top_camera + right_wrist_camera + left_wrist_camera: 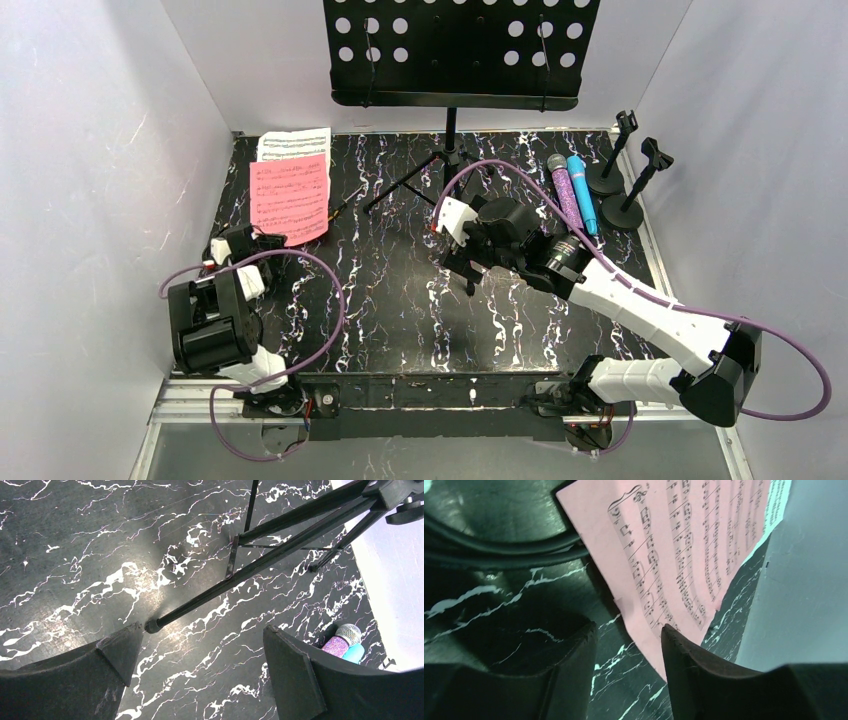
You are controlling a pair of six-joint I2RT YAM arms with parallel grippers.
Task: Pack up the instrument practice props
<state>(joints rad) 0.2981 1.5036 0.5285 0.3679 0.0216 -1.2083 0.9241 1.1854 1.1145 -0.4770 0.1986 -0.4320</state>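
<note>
Fingers (694, 670) of our left gripper (629, 642) parted, holding nothing, one over near edge of pink music sheet (684, 545); sheet flat on table (400, 300), overlapping white sheet (293, 144); right gripper (200, 647) wide, empty; we judge sheet pickup in hand; next needs lifting edge for pinch.

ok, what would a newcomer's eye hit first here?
The tall black perforated stand at the back centre dominates. Next, the pink music sheet at far left, overlapping a white sheet, against the black marbled table. At far right, a purple glitter microphone and a blue microphone lie side by side next to two black mic holders.
</note>
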